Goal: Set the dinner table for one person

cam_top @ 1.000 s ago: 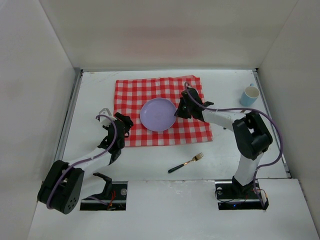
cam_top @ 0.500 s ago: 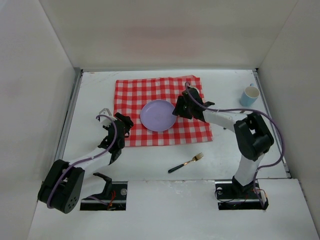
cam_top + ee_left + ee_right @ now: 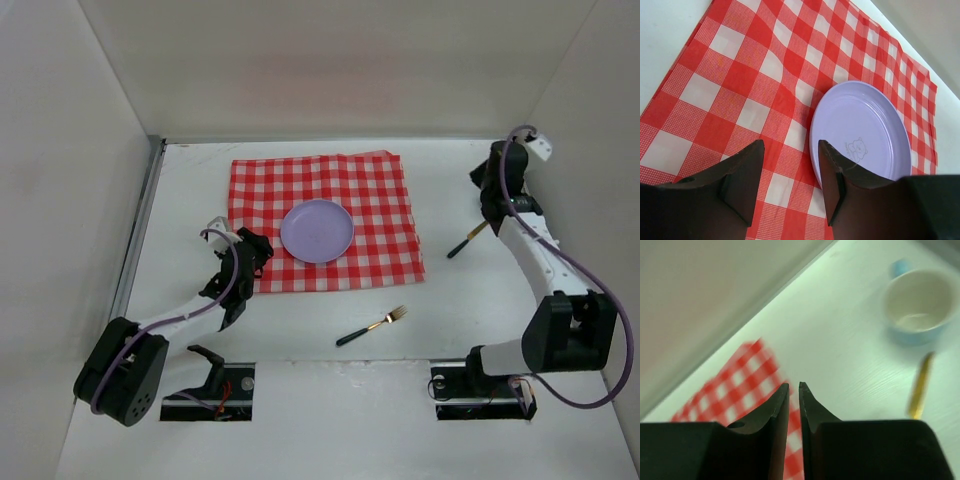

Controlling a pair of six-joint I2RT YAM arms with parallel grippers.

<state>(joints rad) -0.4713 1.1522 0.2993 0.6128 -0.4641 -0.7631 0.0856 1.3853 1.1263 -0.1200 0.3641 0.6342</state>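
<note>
Your right fingers (image 3: 785, 395), pinched almost together and empty, hang over the far right of the white tabletop (image 3: 460, 300), beside the blue cup (image 3: 917, 302). A black-handled gold utensil (image 3: 467, 240) lies just near-left of them, handle pointing near-left, closest to your right arm. Your left fingers (image 3: 245, 252), spread and empty, hover at the checked cloth (image 3: 380, 190) by the lilac plate (image 3: 316, 230).

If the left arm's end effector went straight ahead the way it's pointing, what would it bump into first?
Probably the checked cloth, just beside the purple plate; the left end effector is open, and depth is hard to judge.
</note>
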